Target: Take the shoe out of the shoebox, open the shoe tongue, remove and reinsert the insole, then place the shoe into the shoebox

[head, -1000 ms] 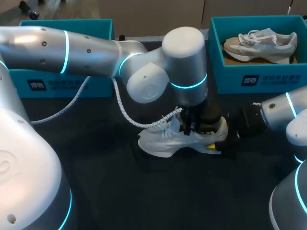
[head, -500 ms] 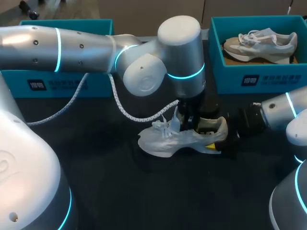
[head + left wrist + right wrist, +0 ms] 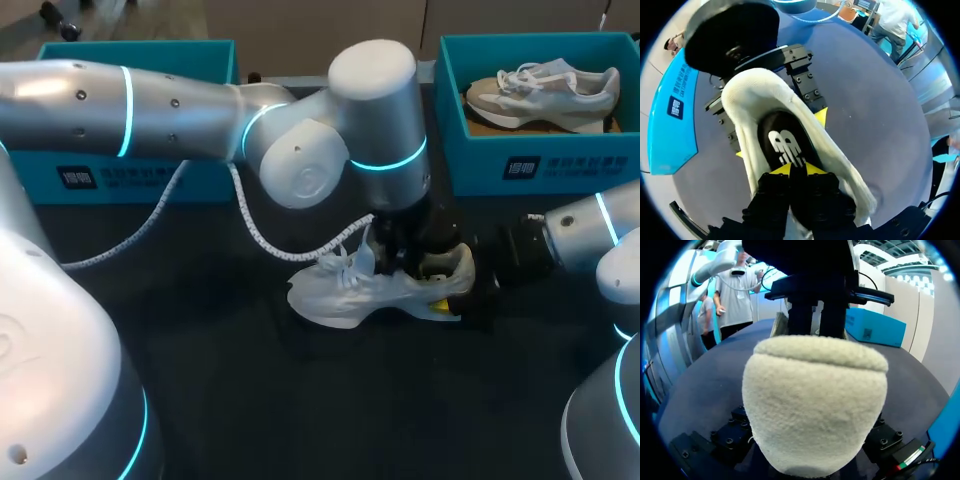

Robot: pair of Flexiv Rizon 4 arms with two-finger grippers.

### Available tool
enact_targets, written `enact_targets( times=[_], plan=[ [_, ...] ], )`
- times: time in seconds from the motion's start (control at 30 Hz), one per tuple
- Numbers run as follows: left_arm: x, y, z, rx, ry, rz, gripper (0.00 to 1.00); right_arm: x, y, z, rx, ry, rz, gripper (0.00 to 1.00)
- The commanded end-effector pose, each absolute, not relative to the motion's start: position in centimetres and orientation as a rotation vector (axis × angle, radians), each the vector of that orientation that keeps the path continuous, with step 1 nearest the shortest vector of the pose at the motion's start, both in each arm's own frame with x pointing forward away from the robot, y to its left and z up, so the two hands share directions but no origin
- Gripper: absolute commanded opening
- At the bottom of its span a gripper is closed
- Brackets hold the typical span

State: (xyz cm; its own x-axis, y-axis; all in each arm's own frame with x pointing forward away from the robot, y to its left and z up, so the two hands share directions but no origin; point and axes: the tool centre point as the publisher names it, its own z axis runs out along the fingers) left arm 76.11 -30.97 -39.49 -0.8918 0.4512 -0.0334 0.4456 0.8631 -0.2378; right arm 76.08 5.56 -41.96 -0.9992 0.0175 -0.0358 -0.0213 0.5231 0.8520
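Observation:
A white shoe (image 3: 345,290) stands upright on the dark table, toe toward my left. My right gripper (image 3: 458,296) is shut on its heel (image 3: 815,400), with one yellow tip on each side of the heel in the left wrist view. My left gripper (image 3: 791,169) reaches down into the shoe's opening. Its yellow tips are just above the black insole (image 3: 782,140) with a white logo, parted by only a narrow slit, and nothing shows between them. In the head view the left gripper's fingertips are hidden inside the shoe.
A teal shoebox (image 3: 540,170) at the back right holds a second grey-and-white shoe (image 3: 545,90). Another teal box (image 3: 120,175) stands at the back left behind my left arm. A white cable (image 3: 260,235) loops from that arm down beside the shoe.
My left wrist has shifted slightly to the left above the shoe, and its fingers have parted a little. The shoe and the right gripper have stayed in place.

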Motion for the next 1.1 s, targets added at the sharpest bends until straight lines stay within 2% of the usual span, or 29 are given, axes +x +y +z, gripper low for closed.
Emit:
enact_targets(
  times=[0.03,0.27,0.37,0.43,0.47,0.6,1.0,1.07,1.1],
  plan=[
    [76.0,-31.9,-40.6,-0.714,-3.012,0.396,0.16,75.8,6.0,-42.4,-0.003,2.709,1.509,0.00],
    [75.6,-32.7,-41.3,-0.711,-3.011,0.406,0.17,75.8,6.0,-42.4,-0.003,2.709,1.509,0.00],
    [75.4,-32.6,-41.7,-0.709,-3.003,0.405,0.21,75.8,6.0,-42.4,-0.003,2.709,1.509,0.00],
    [75.3,-32.4,-41.8,-0.705,-2.998,0.400,0.29,75.8,6.0,-42.4,-0.003,2.709,1.509,0.00],
    [75.1,-32.3,-41.8,-0.706,-2.997,0.399,0.38,75.8,6.0,-42.4,-0.003,2.709,1.509,0.00],
    [74.9,-32.0,-41.5,-0.713,-2.992,0.400,0.45,75.8,6.0,-42.4,-0.003,2.709,1.509,0.00],
    [74.6,-32.7,-43.4,-0.734,-2.970,0.373,0.45,75.8,6.0,-42.4,-0.003,2.709,1.509,0.00],
    [74.6,-32.8,-44.0,-0.733,-2.967,0.367,0.48,75.8,6.0,-42.4,-0.003,2.709,1.509,0.00],
    [74.6,-32.9,-44.2,-0.733,-2.966,0.368,0.54,75.8,6.0,-42.4,-0.003,2.709,1.509,0.00]
  ],
)
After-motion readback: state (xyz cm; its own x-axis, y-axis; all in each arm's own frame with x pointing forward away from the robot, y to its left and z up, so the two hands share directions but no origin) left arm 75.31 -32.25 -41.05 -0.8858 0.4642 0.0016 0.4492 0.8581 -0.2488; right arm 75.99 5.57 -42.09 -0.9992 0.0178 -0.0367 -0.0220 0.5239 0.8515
